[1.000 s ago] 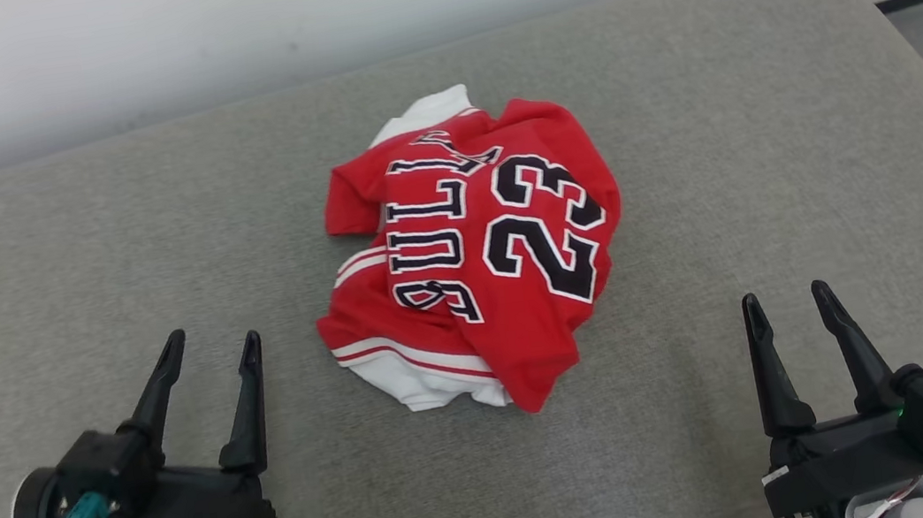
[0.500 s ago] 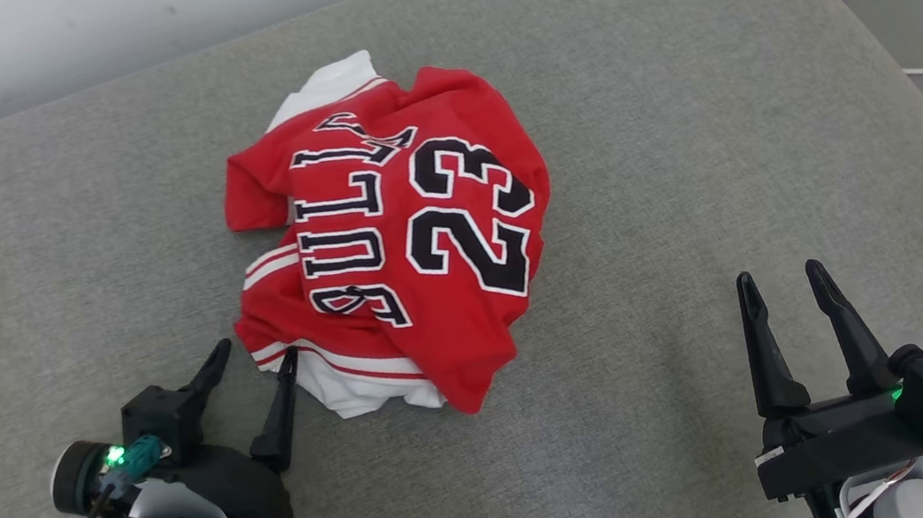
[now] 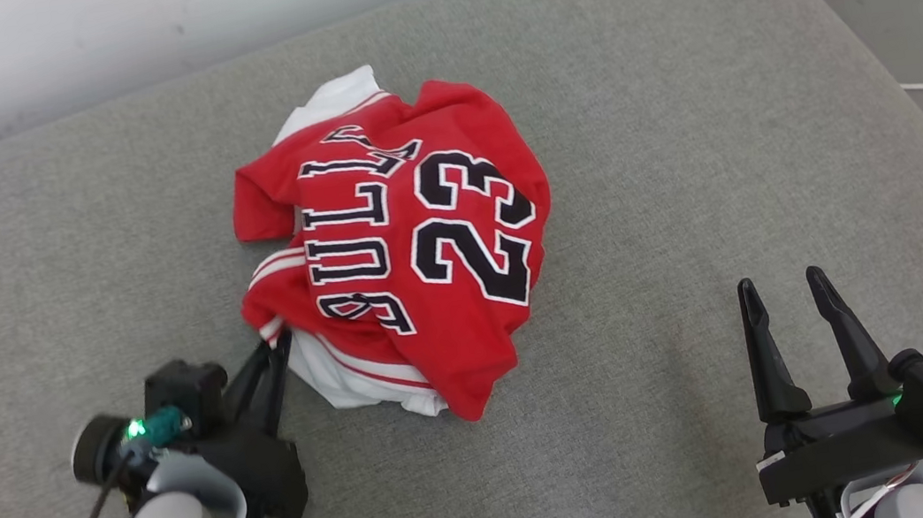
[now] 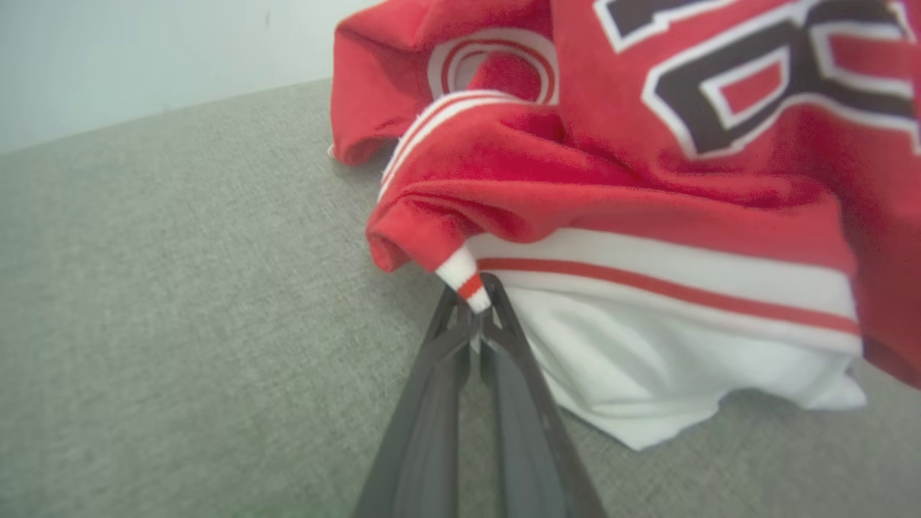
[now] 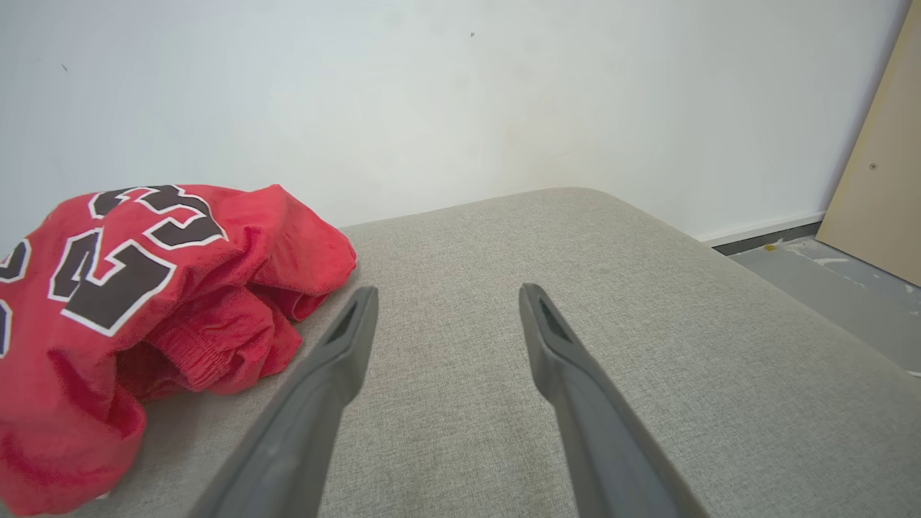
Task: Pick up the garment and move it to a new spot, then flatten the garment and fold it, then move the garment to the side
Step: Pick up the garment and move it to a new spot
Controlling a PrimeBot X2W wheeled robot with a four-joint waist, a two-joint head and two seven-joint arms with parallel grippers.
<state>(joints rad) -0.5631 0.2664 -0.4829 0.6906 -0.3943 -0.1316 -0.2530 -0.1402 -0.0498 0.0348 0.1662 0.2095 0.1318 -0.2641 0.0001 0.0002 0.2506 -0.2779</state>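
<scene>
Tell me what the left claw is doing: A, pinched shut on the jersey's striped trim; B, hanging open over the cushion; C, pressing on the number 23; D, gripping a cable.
A: in the left wrist view the left claw is shut, its tips pinching the white-and-red striped trim at the edge of the jersey.
</scene>
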